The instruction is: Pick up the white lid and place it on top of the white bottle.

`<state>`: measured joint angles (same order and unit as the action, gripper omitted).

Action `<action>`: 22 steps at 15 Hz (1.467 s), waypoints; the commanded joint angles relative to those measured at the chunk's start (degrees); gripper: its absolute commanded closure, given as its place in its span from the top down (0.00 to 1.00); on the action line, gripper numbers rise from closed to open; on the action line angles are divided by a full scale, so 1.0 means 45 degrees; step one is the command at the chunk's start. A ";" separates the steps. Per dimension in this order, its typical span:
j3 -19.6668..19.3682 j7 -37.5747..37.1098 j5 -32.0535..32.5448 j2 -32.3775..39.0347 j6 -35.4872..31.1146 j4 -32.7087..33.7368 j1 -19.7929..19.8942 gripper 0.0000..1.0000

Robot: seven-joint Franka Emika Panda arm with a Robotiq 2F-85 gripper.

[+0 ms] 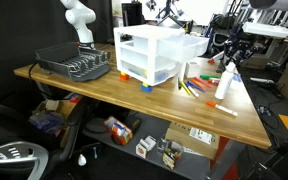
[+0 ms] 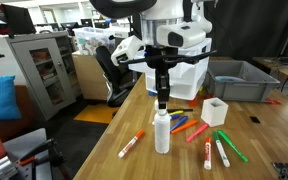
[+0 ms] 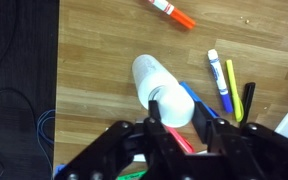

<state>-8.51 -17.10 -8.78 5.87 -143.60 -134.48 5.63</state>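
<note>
The white bottle (image 2: 162, 135) stands upright near the table's right edge and also shows in an exterior view (image 1: 227, 84). My gripper (image 2: 162, 100) hangs straight over its top, gripping it. In the wrist view the bottle's body (image 3: 146, 72) runs up and left from the fingers. A round white lid (image 3: 174, 108) sits between the two black fingers of my gripper (image 3: 176, 118), right over the bottle's top. The fingers look closed on the lid.
Coloured markers (image 2: 199, 128) lie beside the bottle, with an orange-capped one (image 2: 131, 144) nearer the front and one in the wrist view (image 3: 169, 12). A small white box (image 2: 215, 110), a white drawer unit (image 1: 151, 52) and a dark dish rack (image 1: 74, 63) stand on the table.
</note>
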 commanded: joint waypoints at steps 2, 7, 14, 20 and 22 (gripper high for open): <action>-0.0021 0.0259 -0.0114 0.0180 -0.0044 0.0097 0.0198 0.13; -0.0135 0.0205 0.0186 0.0160 0.0201 0.0428 0.0170 0.13; -0.0067 0.0352 0.0051 0.0677 0.0887 0.0661 0.0172 0.13; -0.0092 0.0348 0.0072 0.1029 0.1275 0.0987 0.0189 0.13; -0.0082 0.0408 0.0029 0.1109 0.1379 0.1121 0.0191 0.13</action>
<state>-9.34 -16.78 -8.41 8.64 -139.55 -131.36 5.68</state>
